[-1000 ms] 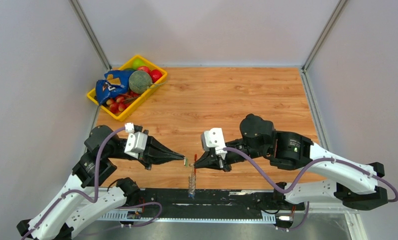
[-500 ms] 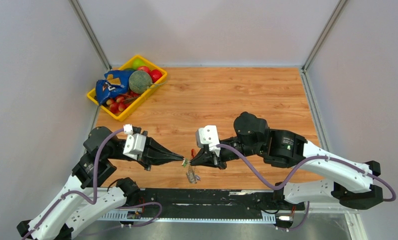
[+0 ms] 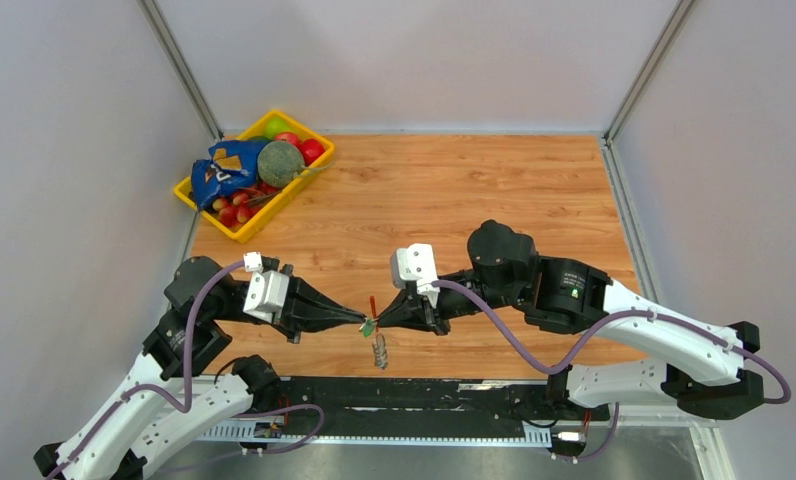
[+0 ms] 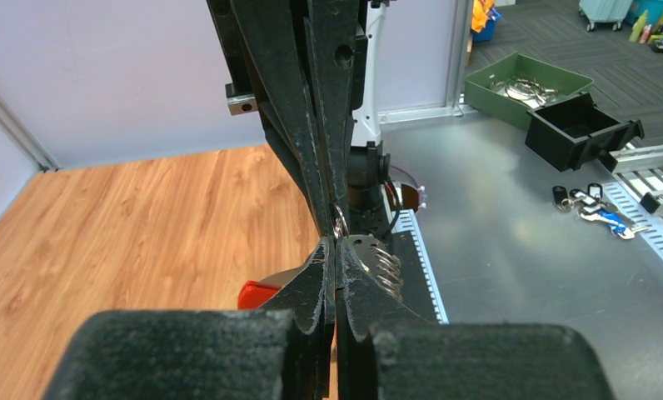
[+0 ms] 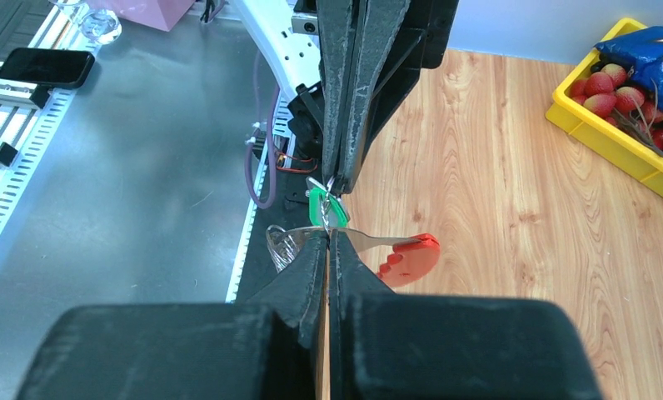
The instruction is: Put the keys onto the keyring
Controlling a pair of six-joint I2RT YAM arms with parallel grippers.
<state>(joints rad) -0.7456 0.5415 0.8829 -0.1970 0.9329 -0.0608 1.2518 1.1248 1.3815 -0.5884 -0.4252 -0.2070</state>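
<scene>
My two grippers meet tip to tip above the table's near edge. The left gripper (image 3: 364, 321) (image 4: 336, 243) is shut on a green-capped key (image 3: 370, 327) (image 5: 328, 210), whose cap and small ring hang at its tips in the right wrist view. The right gripper (image 3: 382, 322) (image 5: 328, 235) is shut on the keyring (image 3: 379, 350) (image 5: 410, 255). The keyring's flat metal piece crosses the right gripper's tips, with the red clip to one side and the silver coil (image 4: 384, 265) to the other. From the left wrist the green key is hidden behind the fingers.
A yellow bin (image 3: 206, 212) holding a blue bag, a green ball and red fruit stands at the back left. A black rail (image 3: 444, 395) runs along the near edge below the grippers. Small keys, one blue-headed (image 4: 609, 218), lie on the steel bench.
The right gripper has moved left with the keyring until its tips meet the left gripper's. The hanging coil has swung up and left. The left arm has barely shifted.
</scene>
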